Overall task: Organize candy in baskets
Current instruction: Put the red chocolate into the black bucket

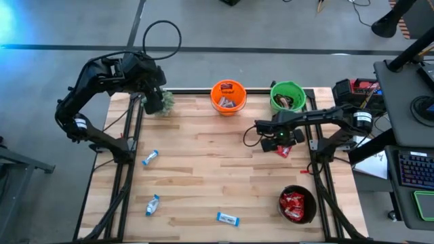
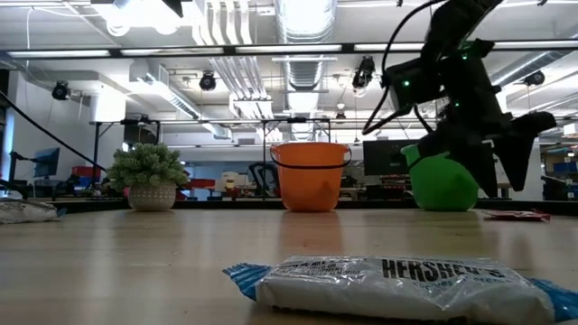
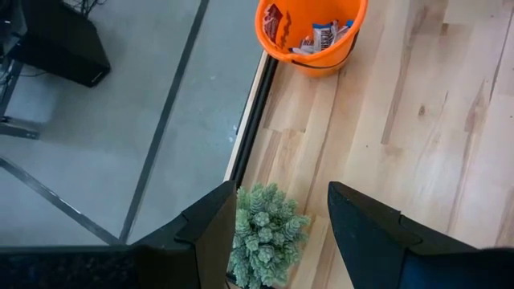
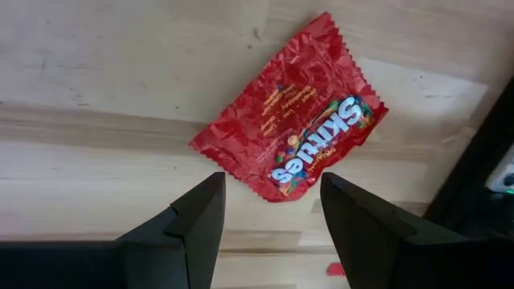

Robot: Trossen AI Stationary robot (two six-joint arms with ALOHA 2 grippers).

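The right hand (image 4: 269, 217) is hovering over a red packet (image 4: 291, 146) lying flat on the table (image 1: 203, 176), just in front of the green basket (image 1: 287, 95), its fingers standing apart and holding nothing. The left hand (image 3: 277, 233) is waiting open above the plant (image 3: 265, 233), off to the orange basket's (image 1: 228, 97) side. The orange basket is holding several bars, while more red packets are sitting in the black basket (image 1: 297, 205), well away from the orange one. Three blue-and-white bars (image 1: 150, 157) (image 1: 152, 205) (image 1: 228, 218) are lying loose on the table, far from the orange basket.
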